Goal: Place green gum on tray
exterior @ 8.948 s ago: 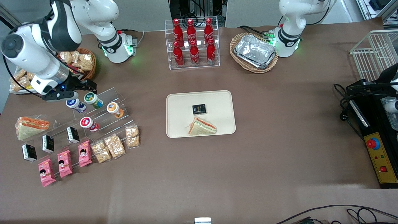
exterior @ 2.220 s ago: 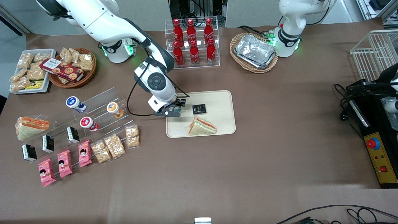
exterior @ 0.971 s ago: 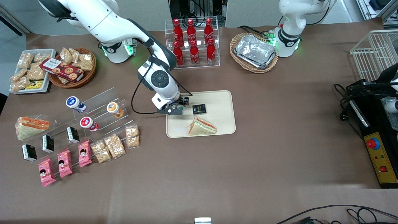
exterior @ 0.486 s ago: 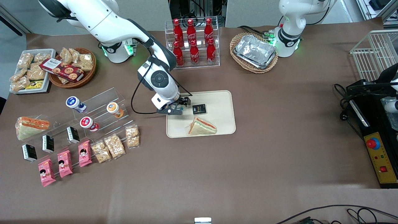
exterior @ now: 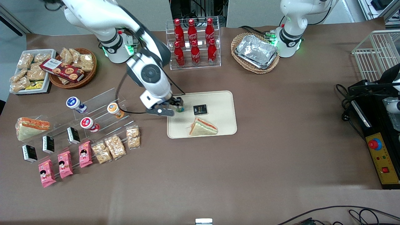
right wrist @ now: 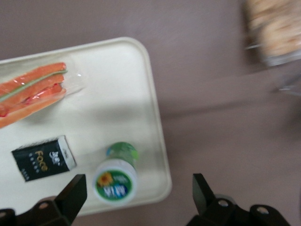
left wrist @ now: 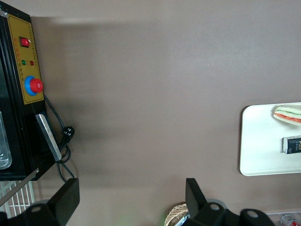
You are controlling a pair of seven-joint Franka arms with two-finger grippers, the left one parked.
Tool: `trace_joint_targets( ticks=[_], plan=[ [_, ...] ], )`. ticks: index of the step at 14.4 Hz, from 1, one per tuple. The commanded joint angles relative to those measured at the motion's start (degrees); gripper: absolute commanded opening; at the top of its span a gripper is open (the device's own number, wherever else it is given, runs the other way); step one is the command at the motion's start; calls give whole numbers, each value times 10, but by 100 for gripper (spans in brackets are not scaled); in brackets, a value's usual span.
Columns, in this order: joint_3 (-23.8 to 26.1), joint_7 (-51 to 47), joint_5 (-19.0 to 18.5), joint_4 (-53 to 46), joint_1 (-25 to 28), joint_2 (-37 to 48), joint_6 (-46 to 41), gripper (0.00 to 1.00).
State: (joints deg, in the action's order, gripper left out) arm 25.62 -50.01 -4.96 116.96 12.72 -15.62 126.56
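Green gum (right wrist: 115, 180) stands on tray (right wrist: 155, 127).
Tool (exterior: 170, 107) hangs just above, released; only withdrawal seems left.

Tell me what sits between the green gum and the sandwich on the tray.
Nothing: in the right wrist view bare tray separates the green gum from the sandwich. The black packet lies beside the gum. The open gripper hangs above the tray's edge.

"Face" on black packet (right wrist: 43, 157), green gum (right wrist: 115, 181) lid "Mia"
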Motion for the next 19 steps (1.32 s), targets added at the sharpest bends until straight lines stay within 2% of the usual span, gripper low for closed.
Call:
trace_joint_targets(
  ticks=[1, 4, 9, 13, 17, 19],
  plan=[
    [-18, 91, 92, -57, -36, 105, -168, 100],
    [-92, 153, 98, -101, -37, 145, -256, 100],
    [-242, 333, 92, -185, -38, 166, -371, 100],
    [-337, 474, 88, -206, -40, 166, -383, 100],
    [-386, 526, 72, -222, -40, 163, -381, 100],
    [-391, 535, 68, -226, -41, 163, -382, 100]
  ],
)
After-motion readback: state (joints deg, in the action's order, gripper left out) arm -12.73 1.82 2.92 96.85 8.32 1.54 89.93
